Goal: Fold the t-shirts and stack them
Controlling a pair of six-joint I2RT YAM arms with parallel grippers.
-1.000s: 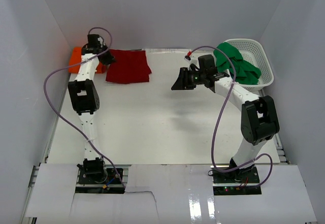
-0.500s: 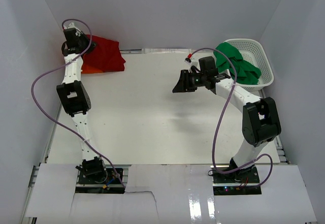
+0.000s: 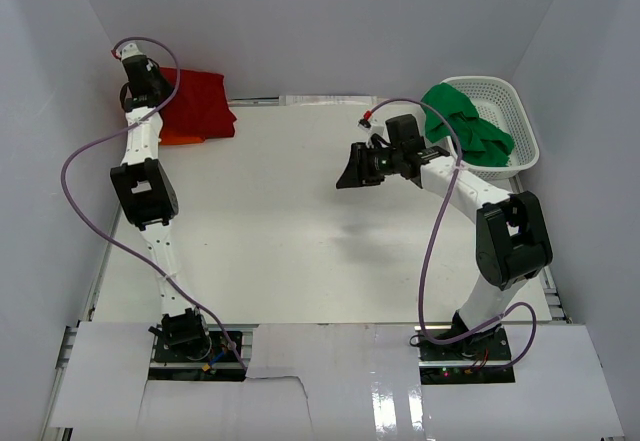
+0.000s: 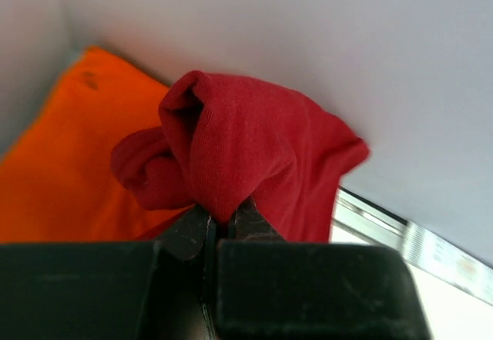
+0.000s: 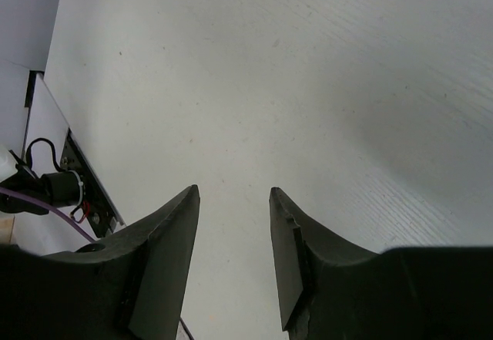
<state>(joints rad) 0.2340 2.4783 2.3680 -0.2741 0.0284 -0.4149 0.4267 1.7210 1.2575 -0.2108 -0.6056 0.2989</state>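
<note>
The dark red t-shirt lies folded in the far left corner on top of the orange t-shirt, of which a large part shows. My left gripper is shut on a fold of the dark red shirt, with the orange shirt under it. The green t-shirt hangs crumpled out of the white basket at the far right. My right gripper is open and empty above the bare table.
White walls close in the table on the left, back and right. The left gripper is close to the back left corner. The basket stands against the right wall. Purple cables loop from both arms.
My left gripper has carried the dark red shirt from the table's far middle-left into the back left corner, over the orange shirt. The right arm has barely shifted.
</note>
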